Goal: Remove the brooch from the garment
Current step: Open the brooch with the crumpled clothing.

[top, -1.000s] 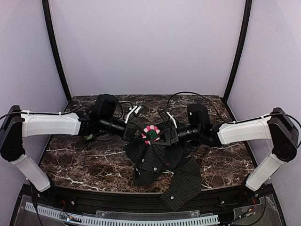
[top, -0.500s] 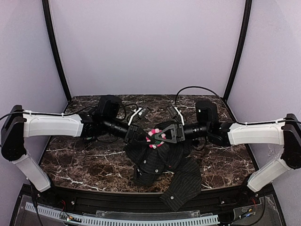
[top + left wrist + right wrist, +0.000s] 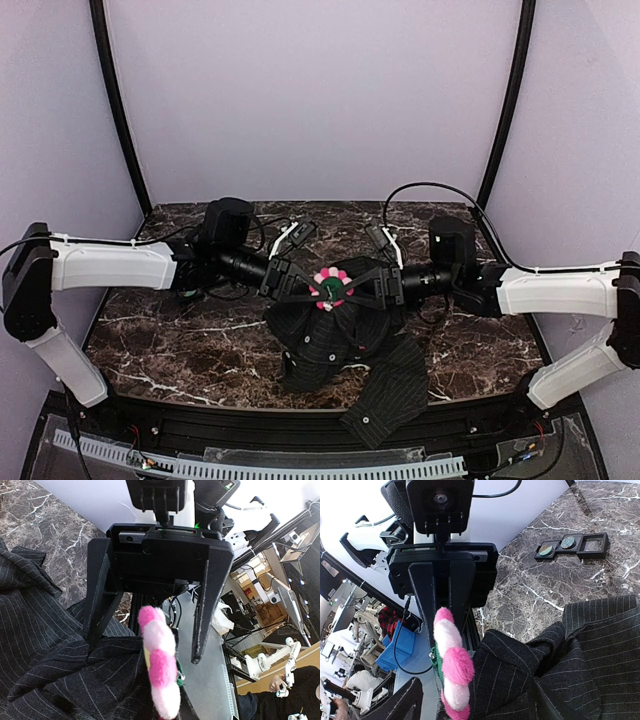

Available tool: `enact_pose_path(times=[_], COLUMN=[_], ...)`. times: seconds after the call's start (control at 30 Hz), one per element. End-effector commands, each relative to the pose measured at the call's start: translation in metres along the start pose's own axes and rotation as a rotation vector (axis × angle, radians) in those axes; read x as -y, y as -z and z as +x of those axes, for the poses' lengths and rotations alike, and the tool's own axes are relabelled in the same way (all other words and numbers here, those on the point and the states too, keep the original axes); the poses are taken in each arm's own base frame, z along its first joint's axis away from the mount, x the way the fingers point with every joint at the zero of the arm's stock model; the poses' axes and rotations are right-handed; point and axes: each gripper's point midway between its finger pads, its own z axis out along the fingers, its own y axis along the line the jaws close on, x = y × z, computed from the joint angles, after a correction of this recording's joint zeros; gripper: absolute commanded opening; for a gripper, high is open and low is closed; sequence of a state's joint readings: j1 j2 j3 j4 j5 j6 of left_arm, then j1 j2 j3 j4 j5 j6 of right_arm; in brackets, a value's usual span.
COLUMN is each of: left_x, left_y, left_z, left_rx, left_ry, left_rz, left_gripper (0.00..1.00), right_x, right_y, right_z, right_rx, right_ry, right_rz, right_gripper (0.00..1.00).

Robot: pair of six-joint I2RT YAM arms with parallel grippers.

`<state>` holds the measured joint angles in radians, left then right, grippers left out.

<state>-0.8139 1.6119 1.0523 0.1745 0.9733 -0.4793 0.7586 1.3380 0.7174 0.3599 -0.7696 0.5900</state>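
The brooch (image 3: 329,287), a ring of pink and pale petals round a green centre, sits on a raised fold of the dark pinstriped garment (image 3: 340,350). Both wrist views show the brooch edge-on (image 3: 159,665) (image 3: 451,665), with fabric on one side. My left gripper (image 3: 303,287) is shut and holds the garment fold up right at the brooch. It faces the right wrist camera (image 3: 445,597), while its own fingers are hidden in the left wrist view. My right gripper (image 3: 350,285) (image 3: 145,650) is open, its fingers (image 3: 200,605) either side of the brooch without touching it.
A strip of three small black square trays (image 3: 572,546) lies on the marble table (image 3: 180,345) beyond the garment. A loose part of the garment (image 3: 390,395) hangs over the table's near edge. Cables trail behind both wrists.
My right gripper has opened wide, and its arm has drawn back to the right. The brooch and the raised fold have shifted slightly right with my left gripper still shut.
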Motion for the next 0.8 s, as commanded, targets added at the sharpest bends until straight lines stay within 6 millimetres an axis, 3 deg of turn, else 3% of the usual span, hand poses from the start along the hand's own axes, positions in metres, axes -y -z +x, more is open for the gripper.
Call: enact_pose_path(times=[0.0, 0.27, 0.53, 0.77], left_x=[0.007, 0.009, 0.008, 0.009], left_y=[0.002, 0.001, 0.001, 0.002], left_z=[-0.002, -0.002, -0.001, -0.001], left_rx=[-0.002, -0.009, -0.011, -0.013], left_ry=[-0.009, -0.014, -0.018, -0.025], left_rz=[0.039, 0.051, 0.046, 0.040], left_gripper=[0.01, 0.01, 0.01, 0.01], right_x=[-0.009, -0.022, -0.028, -0.025], right_y=[-0.002, -0.013, -0.020, -0.023], right_z=[0.003, 0.011, 0.016, 0.018], right_rx=[-0.012, -0.056, -0.083, -0.087], right_ry=[0.035, 0.012, 0.006, -0.006], right_rz=[-0.050, -0.170, -0.210, -0.206], right_gripper=[0.67, 0.51, 0.48, 0.29])
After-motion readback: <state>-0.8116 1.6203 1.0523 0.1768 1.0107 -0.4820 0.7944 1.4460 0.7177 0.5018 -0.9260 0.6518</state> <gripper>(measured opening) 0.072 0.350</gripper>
